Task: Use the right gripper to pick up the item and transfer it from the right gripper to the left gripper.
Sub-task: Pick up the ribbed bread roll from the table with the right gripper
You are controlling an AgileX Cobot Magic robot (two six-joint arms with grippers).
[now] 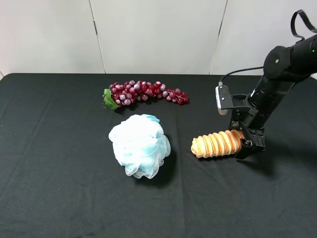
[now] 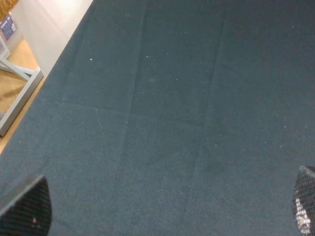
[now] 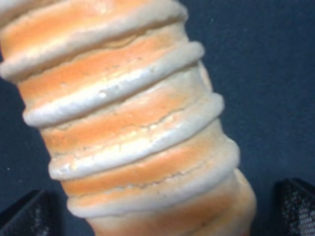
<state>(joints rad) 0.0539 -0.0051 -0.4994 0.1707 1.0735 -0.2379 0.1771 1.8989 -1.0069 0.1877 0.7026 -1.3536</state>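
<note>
**Right pincer straddled loaf end, no clamp yet**

The black-clothed table (image 1: 59,188) carried everything. The white-blue bath pouf (image 1: 140,145) sat well apart from the right pincer (image 1: 247,144), out past the loaf's far end. The dark-red grape bunch (image 1: 146,92) lay further off, toward the back wall. Neither blocked a grasp.

The bread loaf (image 1: 217,144) lay flat on the table, ridged side up. One end sat between the right pincer's jaws and the rest stuck out toward the pouf. In the right wrist view the jaws were apart, one black tip on either side of the loaf. Dark cloth showed in each gap, so nothing was clamped.

Judgement: an end hold across the narrow width would leave most of the length free for the other pincer at handover.

The left pincer (image 2: 162,209) was outside the high view. Its wrist view showed jaws wide apart with only bare table between them, nothing held, probably parked until the loaf came over.

Step in hand, as judged: closing on the loaf, with lift and transfer not done. Risk: held by one end, the loaf could pivot or sag.
</note>
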